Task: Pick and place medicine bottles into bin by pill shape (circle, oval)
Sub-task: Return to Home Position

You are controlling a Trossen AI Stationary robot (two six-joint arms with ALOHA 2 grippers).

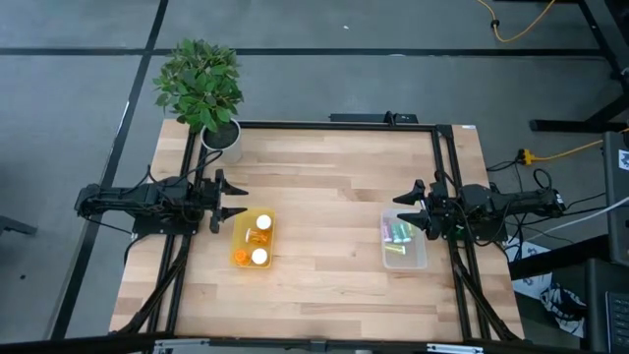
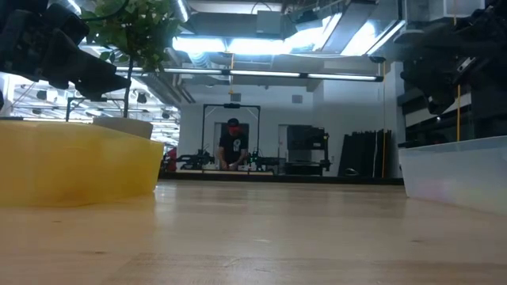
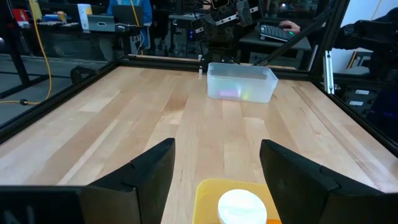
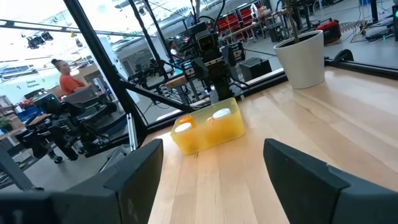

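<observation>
The fingers of the left gripper stand wide apart with nothing between them, bare wood and part of the yellow bin showing in the gap. The gripper hangs over the left edge of the bench, just beside the yellow bin and pointing across it towards the right side.

The fingers of the right gripper are spread just as widely and also grip nothing. This gripper sits at the right edge of the bench, close beside the clear bin, and faces the left arm.

The yellow bin lies left of the bench's middle, nearer the left edge than the right. In it stand two orange bottles with white caps, one at the far end and one at the near end. The orange between them may be more bottles lying flat, though the high view is too coarse to be sure. The left wrist view shows one white cap directly below its gripper.

The clear bin lies near the right edge, well apart from the yellow one. It holds the pastel vials, green and purple tints lying close together and too blurred to count.

A white plant pot with a leafy plant stands at the far left corner of the bench. A person shows in the room far behind the bench in the low view.
</observation>
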